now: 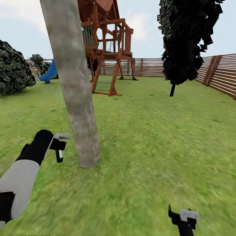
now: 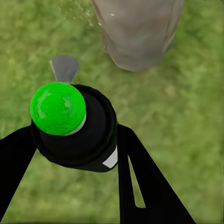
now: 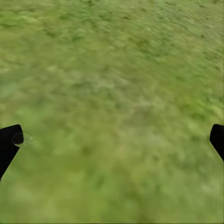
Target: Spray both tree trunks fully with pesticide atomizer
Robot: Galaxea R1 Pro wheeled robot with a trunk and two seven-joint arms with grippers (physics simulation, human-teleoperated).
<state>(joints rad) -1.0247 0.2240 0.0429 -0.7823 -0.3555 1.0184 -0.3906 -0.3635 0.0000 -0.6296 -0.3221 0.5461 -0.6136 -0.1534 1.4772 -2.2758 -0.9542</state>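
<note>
A thick pale grey-beige tree trunk [image 1: 75,82] leans up from the lawn just ahead of me, its base [image 2: 137,35] also in the left wrist view. My left gripper [image 1: 59,149] is shut on the pesticide atomizer [image 1: 59,155], a small black bottle held a short way left of the trunk's foot. The left wrist view looks onto the bottle's bright green top [image 2: 58,108] between the black fingers [image 2: 140,182]. A second tree with dark jagged foliage [image 1: 186,39] stands far back right. My right gripper [image 1: 183,218] hangs open and empty over the grass [image 3: 112,112].
A wooden play tower [image 1: 108,46] with a ladder stands behind the near trunk, a blue slide [image 1: 49,73] to its left. A round bush [image 1: 13,68] is at the left edge. A brown slat fence [image 1: 216,73] closes the back and right. Open lawn lies to the right.
</note>
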